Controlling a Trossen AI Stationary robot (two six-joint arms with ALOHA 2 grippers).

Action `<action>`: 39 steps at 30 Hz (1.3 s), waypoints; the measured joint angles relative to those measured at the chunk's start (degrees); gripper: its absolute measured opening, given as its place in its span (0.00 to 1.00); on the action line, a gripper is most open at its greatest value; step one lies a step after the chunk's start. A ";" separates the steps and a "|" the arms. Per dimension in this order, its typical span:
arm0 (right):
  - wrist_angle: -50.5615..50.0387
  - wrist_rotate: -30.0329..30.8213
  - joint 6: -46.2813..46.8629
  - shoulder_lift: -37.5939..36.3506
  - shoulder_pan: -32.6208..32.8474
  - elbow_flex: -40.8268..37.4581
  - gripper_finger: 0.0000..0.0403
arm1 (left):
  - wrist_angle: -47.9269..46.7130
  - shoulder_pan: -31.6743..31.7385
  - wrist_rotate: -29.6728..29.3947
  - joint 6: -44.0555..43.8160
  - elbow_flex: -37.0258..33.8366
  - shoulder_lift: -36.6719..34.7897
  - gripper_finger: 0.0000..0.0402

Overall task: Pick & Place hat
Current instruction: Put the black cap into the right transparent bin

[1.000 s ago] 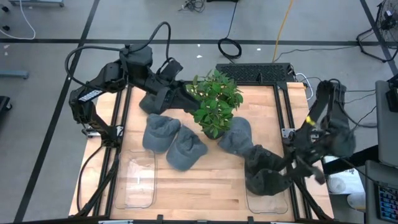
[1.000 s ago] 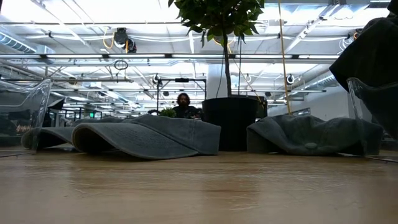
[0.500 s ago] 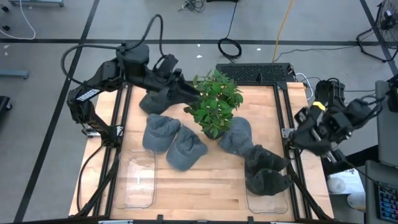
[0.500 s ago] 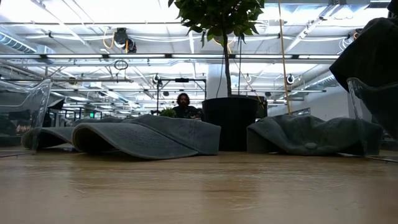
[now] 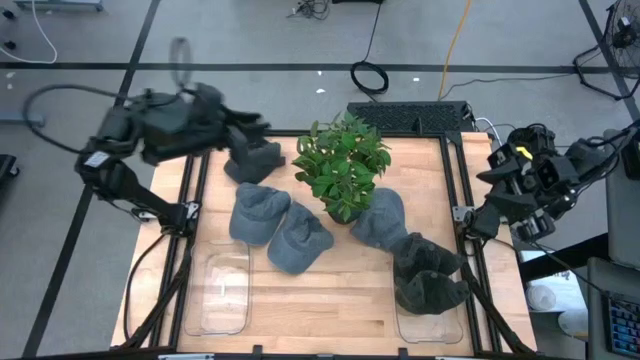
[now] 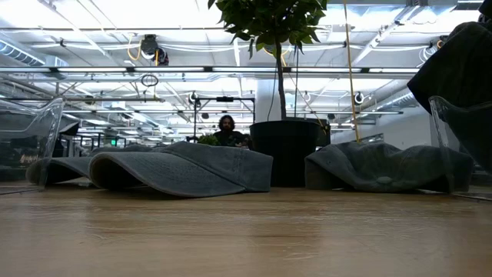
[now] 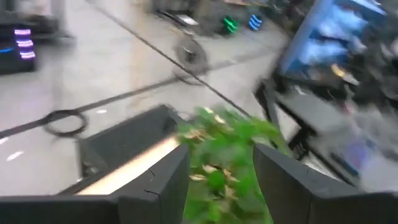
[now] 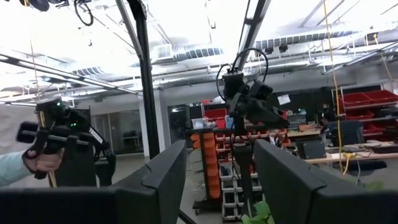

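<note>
Your left gripper, fingers apart and empty, hangs at the upper left of the high view, your right gripper, also apart, sits at the right edge, and six hats ring the plant mid-table.

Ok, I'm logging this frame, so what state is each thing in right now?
left gripper: fingers open, empty, off the table's back-left corner
right gripper: fingers open, empty, off the table's right edge
right tray: holds two hats
left tray: empty
potted plant: upright
</note>
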 joint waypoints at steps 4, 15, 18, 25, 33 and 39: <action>-0.06 0.18 -0.71 0.46 0.00 0.64 0.45 | -7.45 -0.12 -6.36 -12.42 -0.02 -3.14 0.46; 0.82 6.12 -4.98 2.53 0.00 0.77 0.45 | -24.13 -0.12 -13.00 -34.10 -0.06 -6.97 0.46; 0.83 6.14 -4.94 2.76 0.00 0.77 0.45 | -25.79 -0.12 -13.56 -36.34 -1.07 -8.18 0.46; 0.82 6.14 -6.09 3.16 0.00 0.77 0.45 | -26.83 1.82 -17.27 -38.13 -13.21 -15.40 0.46; 0.82 6.16 -5.98 3.24 0.00 0.77 0.45 | -23.00 6.18 -15.21 -40.33 -34.81 -24.74 0.46; 0.81 6.16 -5.85 3.24 0.00 0.77 0.45 | -13.27 7.42 -13.58 -41.99 -48.43 -31.70 0.46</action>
